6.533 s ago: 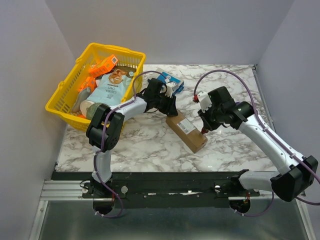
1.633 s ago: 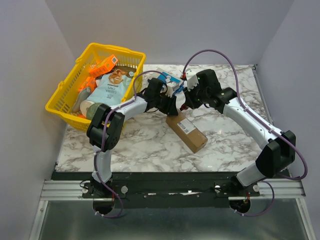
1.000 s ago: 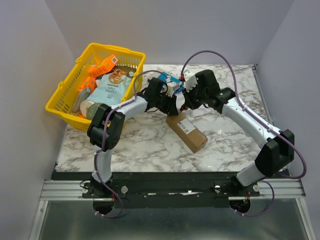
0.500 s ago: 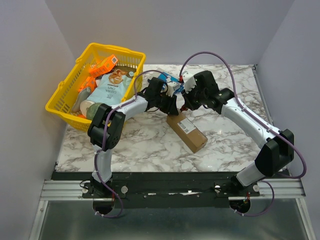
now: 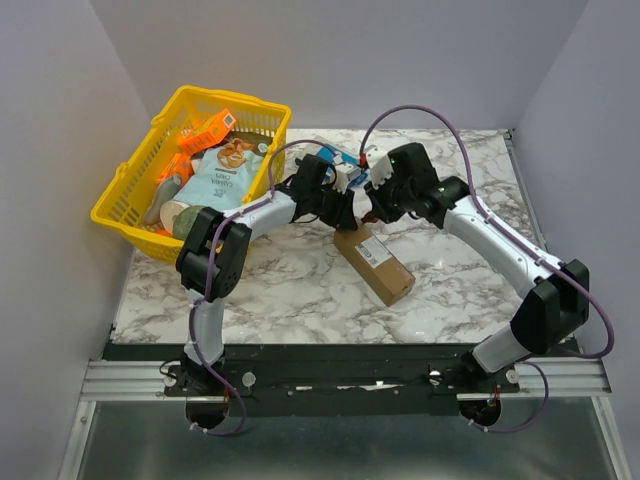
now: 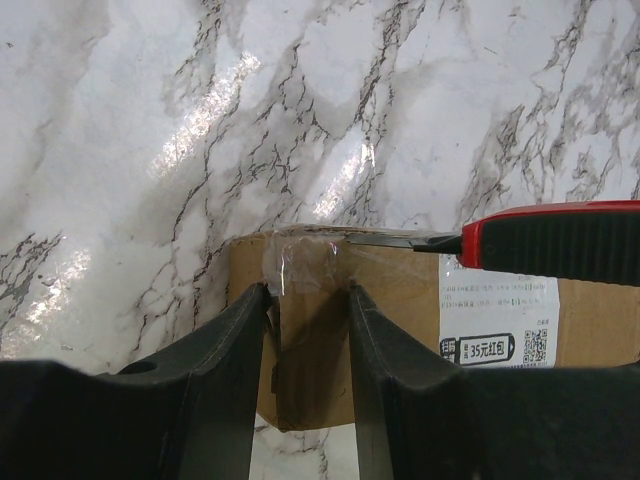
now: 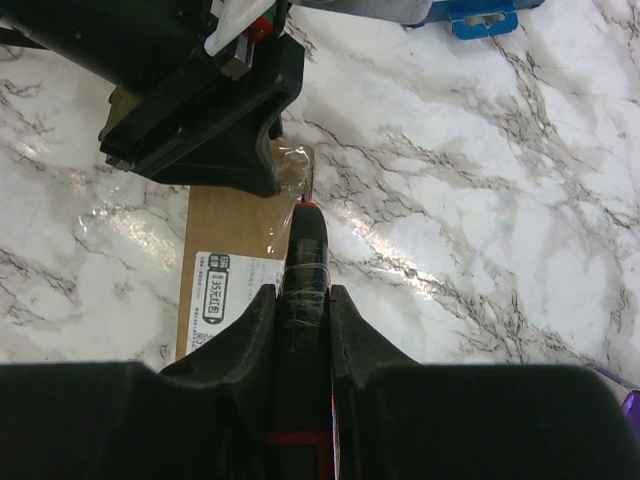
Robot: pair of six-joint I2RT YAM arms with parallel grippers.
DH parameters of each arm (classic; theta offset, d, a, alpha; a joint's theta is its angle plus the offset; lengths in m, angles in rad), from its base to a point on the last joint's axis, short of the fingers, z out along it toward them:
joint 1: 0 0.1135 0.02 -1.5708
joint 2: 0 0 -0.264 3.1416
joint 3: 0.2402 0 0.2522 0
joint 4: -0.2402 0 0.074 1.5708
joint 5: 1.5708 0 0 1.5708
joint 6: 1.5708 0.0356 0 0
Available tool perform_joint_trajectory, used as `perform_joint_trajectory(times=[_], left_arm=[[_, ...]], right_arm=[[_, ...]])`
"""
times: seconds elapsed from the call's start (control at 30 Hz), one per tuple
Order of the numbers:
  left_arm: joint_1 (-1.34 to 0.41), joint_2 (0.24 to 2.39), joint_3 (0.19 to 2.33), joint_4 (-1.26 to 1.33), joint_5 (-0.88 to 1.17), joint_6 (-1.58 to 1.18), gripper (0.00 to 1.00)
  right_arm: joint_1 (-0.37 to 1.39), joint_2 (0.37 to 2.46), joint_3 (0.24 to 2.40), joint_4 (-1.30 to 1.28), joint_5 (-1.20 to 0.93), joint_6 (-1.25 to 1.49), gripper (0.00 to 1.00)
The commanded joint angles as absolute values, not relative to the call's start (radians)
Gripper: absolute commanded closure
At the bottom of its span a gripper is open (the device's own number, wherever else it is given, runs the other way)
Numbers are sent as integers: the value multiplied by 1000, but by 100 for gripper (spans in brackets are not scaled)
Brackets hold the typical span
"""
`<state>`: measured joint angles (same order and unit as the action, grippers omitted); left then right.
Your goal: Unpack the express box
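Observation:
The express box (image 5: 373, 262) is a long brown carton with a white label, lying diagonally mid-table. My left gripper (image 5: 346, 213) is over its far, taped end. In the left wrist view the box (image 6: 400, 330) fills the lower frame. That gripper (image 6: 308, 300) is closed on the taped end, holding the box. My right gripper (image 5: 373, 211) is shut on a red-and-black utility knife (image 7: 305, 270). The knife's blade (image 6: 400, 240) lies on the tape along the box's top edge, close to the left fingers.
A yellow basket (image 5: 240, 99) with snack packs and orange items stands at the back left. A small blue-and-white box (image 5: 345, 160) lies just behind both grippers and also shows in the right wrist view (image 7: 470, 15). A purple item (image 7: 628, 420) is at that view's lower right edge.
My right arm has swung with the knife from the box's near right side to its far end, then stayed almost still there. The left arm and box have stayed put.

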<state>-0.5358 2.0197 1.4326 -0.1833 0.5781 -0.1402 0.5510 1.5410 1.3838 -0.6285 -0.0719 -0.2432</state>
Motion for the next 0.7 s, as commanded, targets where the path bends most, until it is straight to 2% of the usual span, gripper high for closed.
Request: perform_joint_trajectory(times=[0.0,0.3,0.67], left_arm=[[-537,2131,1373,-348,430,-67,67],[-537,2135,1376,-353,423,-69,73],[-538,2143,1381,-357,410,-67,74]], right_arm=[[560,1508,1353,-762,-57,-232,100],[560,1485,1328,-807,-43,-209,100],[560,1459,1330,-876,-38,-232,100]])
